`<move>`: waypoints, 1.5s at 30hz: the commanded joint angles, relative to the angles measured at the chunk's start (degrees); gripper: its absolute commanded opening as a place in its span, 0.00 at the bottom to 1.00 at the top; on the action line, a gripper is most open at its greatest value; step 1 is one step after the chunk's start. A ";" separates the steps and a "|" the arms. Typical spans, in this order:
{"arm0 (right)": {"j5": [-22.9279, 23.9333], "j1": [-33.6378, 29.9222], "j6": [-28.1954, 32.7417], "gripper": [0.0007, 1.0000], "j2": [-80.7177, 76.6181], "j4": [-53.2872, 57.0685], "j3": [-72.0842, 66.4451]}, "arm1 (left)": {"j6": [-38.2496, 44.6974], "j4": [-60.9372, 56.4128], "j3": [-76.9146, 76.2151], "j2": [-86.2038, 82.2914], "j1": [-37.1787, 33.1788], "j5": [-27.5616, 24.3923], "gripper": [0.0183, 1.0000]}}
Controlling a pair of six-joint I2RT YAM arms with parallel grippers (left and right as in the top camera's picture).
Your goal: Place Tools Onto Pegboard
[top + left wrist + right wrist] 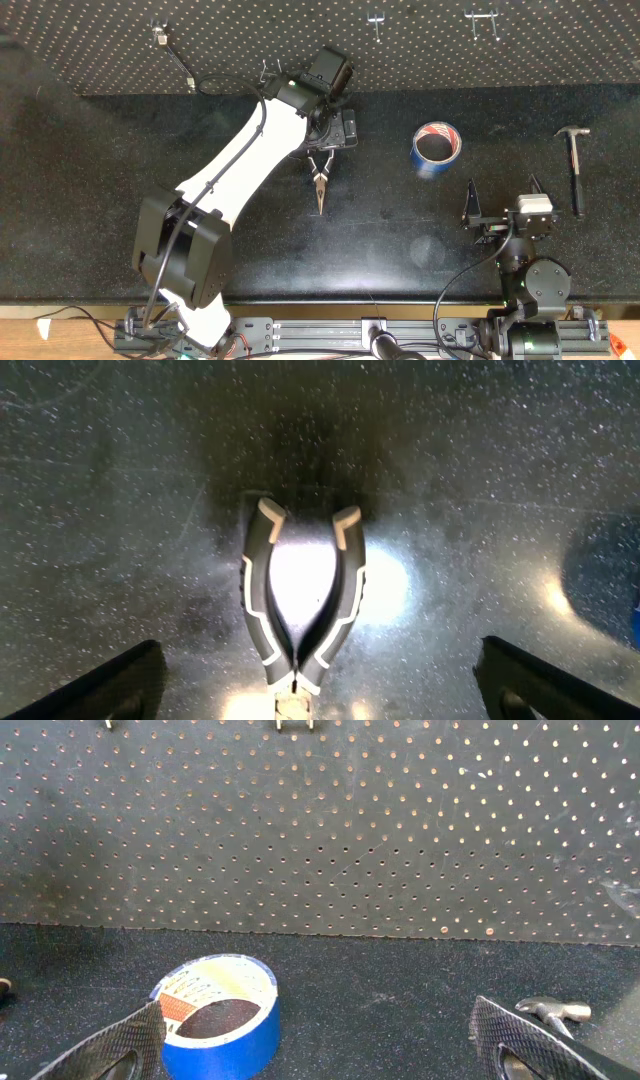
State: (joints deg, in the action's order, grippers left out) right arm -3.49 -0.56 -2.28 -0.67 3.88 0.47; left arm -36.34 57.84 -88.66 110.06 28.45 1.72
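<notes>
Fingers (115,685) on my left gripper (333,132) are spread wide with nothing between them. From that arm's wrist camera I see them on either side of the pliers (300,605) and clear of both handles. The pliers lie flat on the black tabletop (110,160) near its middle. Their grey-and-white handles are splayed toward the board and the nose points back at the arm bases. My right gripper (503,205) sits low near its own base, facing the pegboard, its fingers likewise apart and holding nothing. A blue tape roll (220,1015) stands on the tabletop between it and the board. A hammer (574,170) lies off to the right, its head toward the pegboard.
</notes>
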 commanded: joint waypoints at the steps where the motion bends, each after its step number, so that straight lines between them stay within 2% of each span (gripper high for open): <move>1: 0.50 0.33 0.61 1.00 0.61 0.17 -0.24 | -0.90 0.26 -1.66 1.36 0.07 0.04 1.00; 8: 0.50 0.33 0.61 1.00 0.61 0.17 -0.24 | 3.85 0.22 -1.66 3.93 0.07 2.29 1.00; 45: 0.50 0.33 0.61 1.00 0.61 0.17 -0.24 | 4.33 -0.85 0.28 7.06 -0.07 2.03 1.00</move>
State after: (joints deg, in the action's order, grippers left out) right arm -3.49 -0.56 -2.28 -0.67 3.88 0.47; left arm -31.94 56.75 -88.75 115.96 28.45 3.22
